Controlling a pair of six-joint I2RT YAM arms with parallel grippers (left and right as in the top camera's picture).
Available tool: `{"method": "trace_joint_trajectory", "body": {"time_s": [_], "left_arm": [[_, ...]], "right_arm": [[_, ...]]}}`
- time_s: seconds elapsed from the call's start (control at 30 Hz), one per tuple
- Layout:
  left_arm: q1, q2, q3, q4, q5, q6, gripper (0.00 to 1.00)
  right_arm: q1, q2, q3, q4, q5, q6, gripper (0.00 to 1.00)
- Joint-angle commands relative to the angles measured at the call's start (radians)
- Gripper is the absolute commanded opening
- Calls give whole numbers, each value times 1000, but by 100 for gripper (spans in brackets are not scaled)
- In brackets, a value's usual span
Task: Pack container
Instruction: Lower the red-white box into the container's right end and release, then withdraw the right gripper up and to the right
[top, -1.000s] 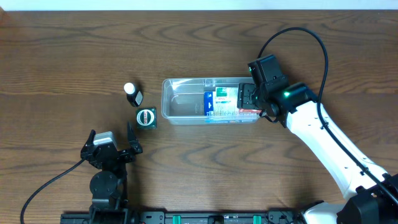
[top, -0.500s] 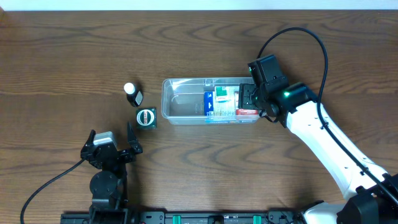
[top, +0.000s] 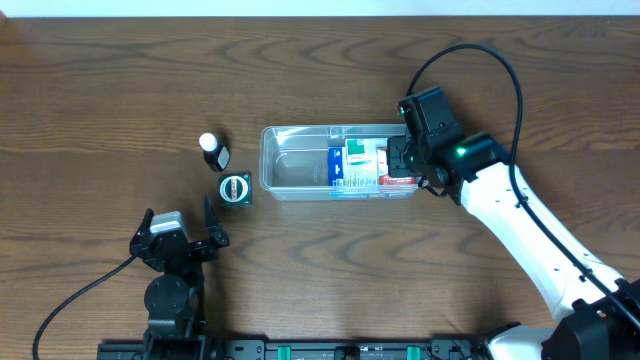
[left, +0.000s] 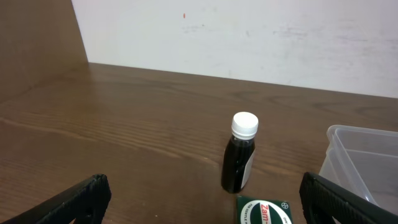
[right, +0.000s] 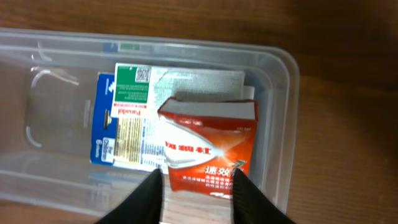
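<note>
Clear plastic container (top: 290, 168) at middle of surface (top: 120, 90), long axis left to right, red box (right: 208, 152) and blue-and-white box (right: 127, 124) at its right end. Right gripper (top: 402, 160) directly over that end, jaws at red box, not clamped on it — whether touching or closing, impossible to tell. Left gripper (top: 180, 222) spread wide, well apart to near left. Dark bottle (top: 212, 150) and green box (top: 235, 188) just left of container — nearer left arm. Some box print readable, including Panadol.
</note>
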Motion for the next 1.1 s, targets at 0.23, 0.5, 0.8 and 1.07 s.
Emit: {"method": "trace_joint_trajectory", "body": {"time_s": [0.23,0.5,0.8,1.07], "left_arm": [[0,2,-21,-32,-27,17,98],[0,2,-21,-32,-27,18,98],[0,2,-21,-32,-27,17,98],[0,2,-21,-32,-27,18,98]], "right_arm": [[82,12,17,74,14,-185,25],[243,69,90,90,154,-240,45],[98,79,196,1,89,-134,57],[-174,80,254,-114,14,-74,68]]}}
